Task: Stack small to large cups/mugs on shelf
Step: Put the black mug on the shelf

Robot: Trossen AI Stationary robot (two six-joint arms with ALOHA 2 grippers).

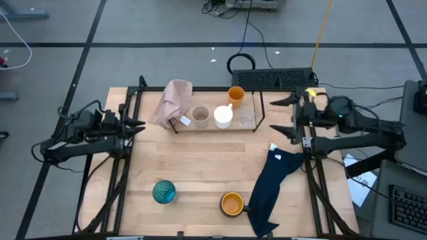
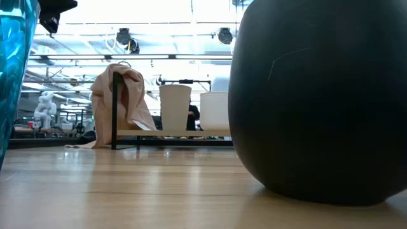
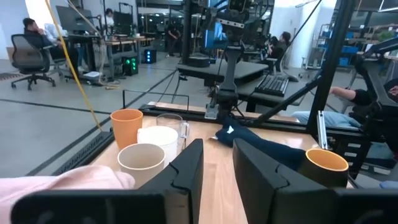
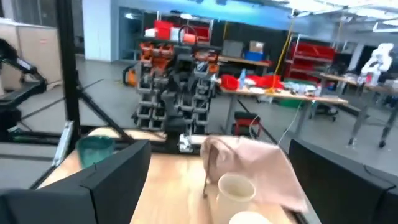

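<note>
The shelf (image 1: 257, 113) is sitting at the far middle, already holding four cups. The orange-yellow mug (image 1: 231, 203) and teal glass (image 1: 163, 191) are waiting near the front edge. The right gripper (image 1: 281, 116), spread wide, is hovering nearer the mug; the left gripper (image 1: 137, 125), narrowly open, is nearer the glass

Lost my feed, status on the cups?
Left hand open, right hand open, both empty at table sides. Teal glass and orange mug off the shelf. Pink cloth draped over it.
</note>
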